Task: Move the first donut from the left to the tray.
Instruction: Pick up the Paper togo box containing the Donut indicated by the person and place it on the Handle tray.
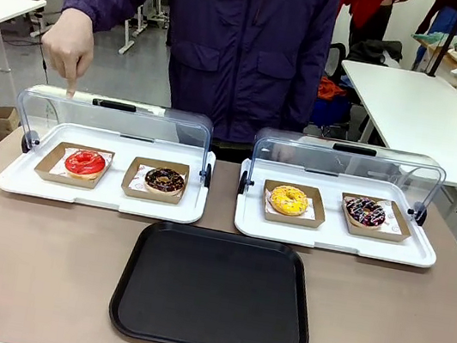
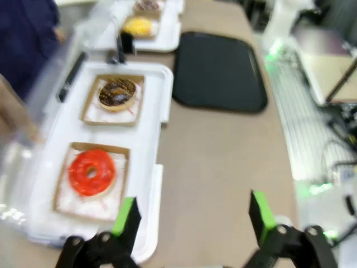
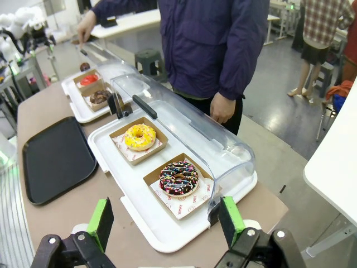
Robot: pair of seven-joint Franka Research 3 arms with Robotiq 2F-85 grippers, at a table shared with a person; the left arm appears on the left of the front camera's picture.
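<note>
Pointing nr red donut (image 1: 85,163): person's hand (image 1: 67,46), front cam.

Bright, even light; left wrist blurred

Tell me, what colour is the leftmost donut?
The donut has red icing; the front view shows it best.
</note>
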